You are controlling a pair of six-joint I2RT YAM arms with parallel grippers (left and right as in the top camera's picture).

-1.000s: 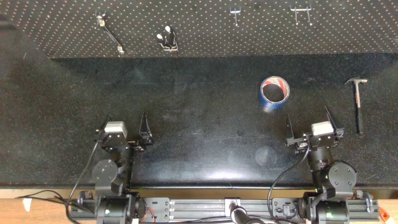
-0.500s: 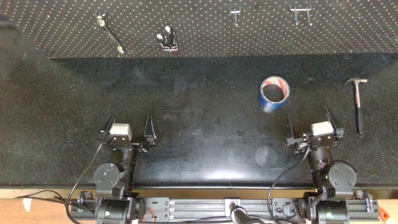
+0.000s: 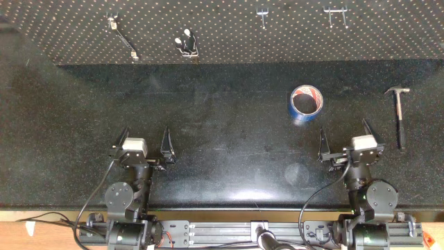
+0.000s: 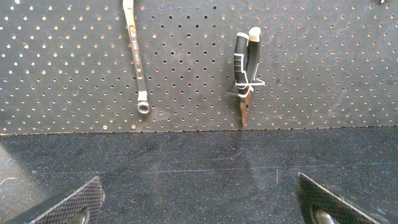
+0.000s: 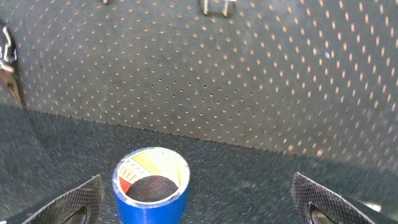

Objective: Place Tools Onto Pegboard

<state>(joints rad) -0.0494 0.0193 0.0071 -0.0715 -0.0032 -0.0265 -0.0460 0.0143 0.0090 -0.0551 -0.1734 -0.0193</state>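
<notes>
Blue tape roll [image 3: 306, 104] and hammer [image 3: 399, 114] lie on the desk [image 3: 222, 118], unhung. On the pegboard [image 3: 229, 31] hang wrench [image 3: 123, 38] and pliers [image 3: 186, 44]; spare hooks [image 3: 262, 15] presumably await the rest. Both spread wide, empty: left gripper [image 3: 145, 135], right gripper [image 3: 343, 128], the latter facing the tape.

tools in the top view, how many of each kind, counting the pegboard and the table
wrench: 1
pliers: 1
tape roll: 1
hammer: 1
total: 4
</notes>
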